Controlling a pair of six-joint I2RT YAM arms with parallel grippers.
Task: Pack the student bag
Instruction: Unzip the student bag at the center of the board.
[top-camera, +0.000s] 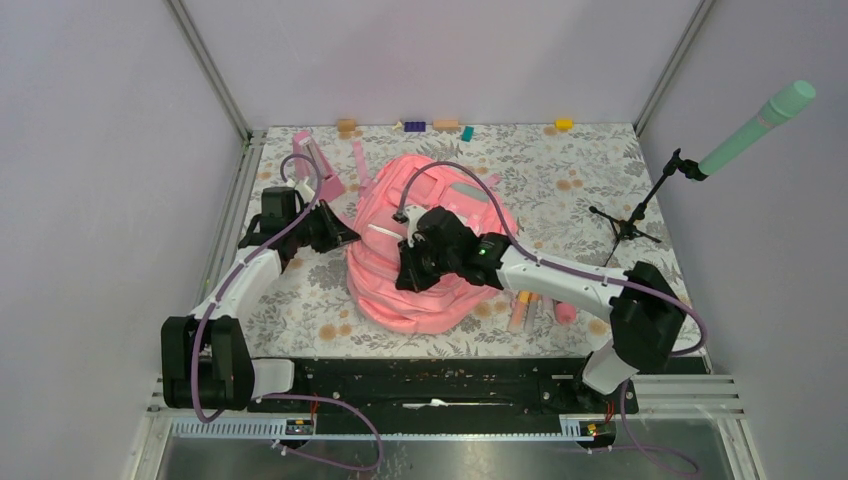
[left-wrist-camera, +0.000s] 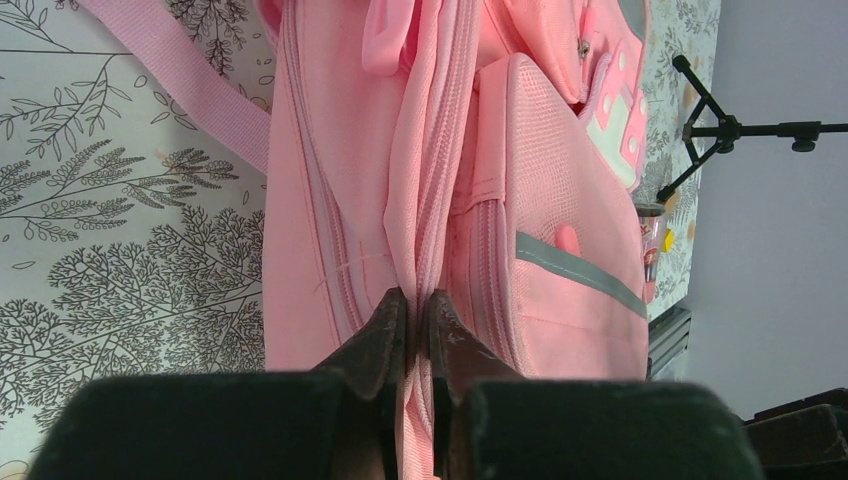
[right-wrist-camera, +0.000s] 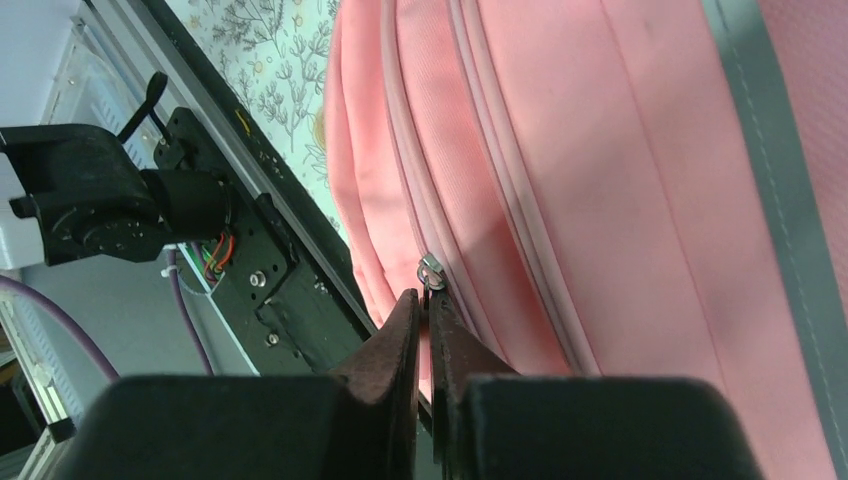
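The pink student bag (top-camera: 440, 215) lies in the middle of the floral table, biggest thing in view. My left gripper (top-camera: 345, 235) is at its left edge, shut on a fold of pink fabric beside a zip line (left-wrist-camera: 418, 300). The bag's side pocket with a grey strip (left-wrist-camera: 580, 270) shows to the right of it. My right gripper (top-camera: 408, 275) rests on the bag's near front, shut on a metal zip pull (right-wrist-camera: 430, 272) on a zip seam of the bag (right-wrist-camera: 600, 200).
A small pink triangular stand (top-camera: 322, 165) stands at the back left. Small coloured blocks (top-camera: 445, 125) line the far edge. Pens or markers (top-camera: 528, 310) lie right of the bag. A microphone stand (top-camera: 640, 205) is at the right. The black base rail (top-camera: 430, 375) runs along the near edge.
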